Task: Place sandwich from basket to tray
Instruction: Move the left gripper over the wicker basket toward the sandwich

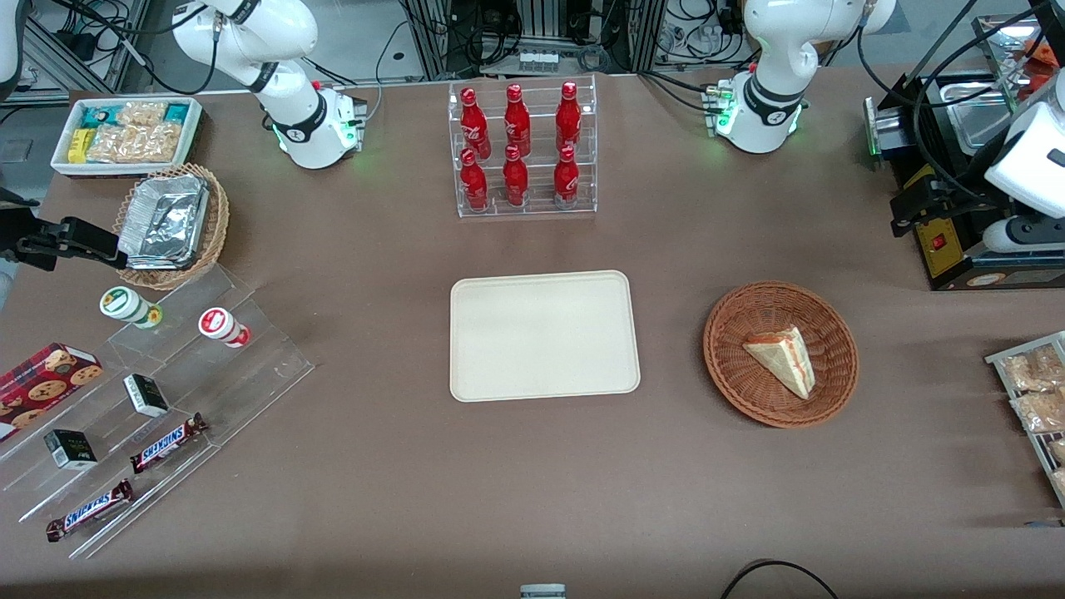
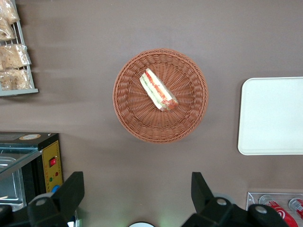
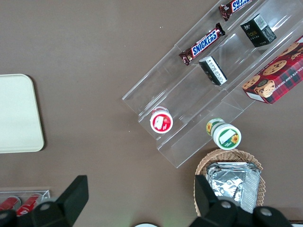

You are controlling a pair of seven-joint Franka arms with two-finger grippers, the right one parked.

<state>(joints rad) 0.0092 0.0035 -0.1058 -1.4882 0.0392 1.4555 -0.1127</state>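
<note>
Front view: sandwich [image 1: 782,358] in basket [image 1: 732,366], gripper [image 2: 137,196] above.

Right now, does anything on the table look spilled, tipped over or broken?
Nothing stands out. The sandwich lies whole in the basket, the tray sits flat and bare, and the gripper hangs above the table with fingers open, touching nothing.

Even overhead light, sharp focus, soft shadows; glare on the foil containers [image 1: 164,220].
</note>
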